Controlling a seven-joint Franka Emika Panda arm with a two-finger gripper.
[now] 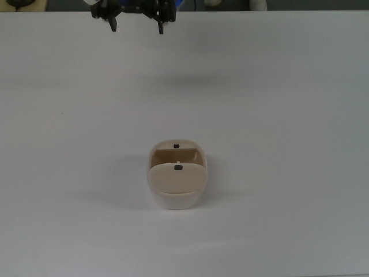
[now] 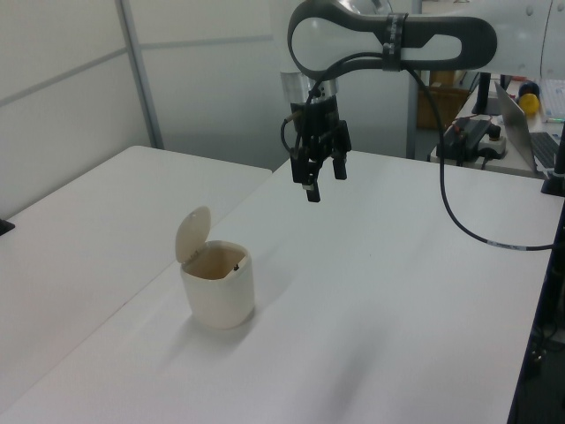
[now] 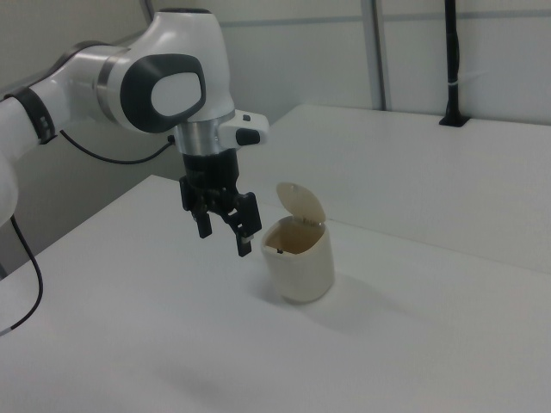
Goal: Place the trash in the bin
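the gripper hangs spread wide and empty, high above the table; below and well apart, the bin stands lid tipped up, likely from receiving trash, unseen.

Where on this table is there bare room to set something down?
Nearly everywhere. The bin is the only thing standing on the table; all sides around it are bare in the top view. The gripper hangs open, high above the far side, touching nothing.

Top view's upper edge crops the black two-finger gripper; small beige plastic bin interior mostly hidden, contents indiscernible.
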